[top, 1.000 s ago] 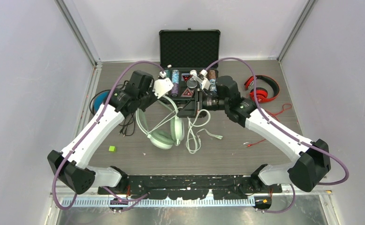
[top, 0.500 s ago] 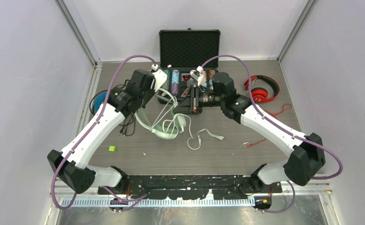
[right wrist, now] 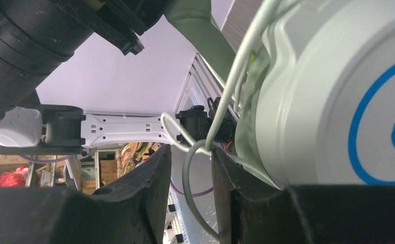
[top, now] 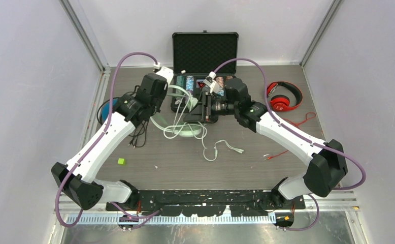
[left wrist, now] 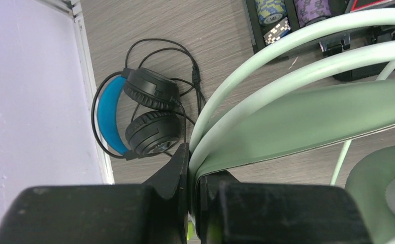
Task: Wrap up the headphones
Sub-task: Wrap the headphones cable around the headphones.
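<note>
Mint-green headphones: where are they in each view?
Top external: mint-green headphones at centre, between the arms, before the open case.
Left wrist: headband fills the right half, pinched by the left gripper.
Right wrist: ear cup fills the right side.
Shared: white cable, top and right wrist.

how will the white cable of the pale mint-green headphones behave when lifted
Probably floppy: the thin white cable lies in loose curls on the table. Likely snag-prone: a loop hangs between the open fingers of the right gripper.
</note>
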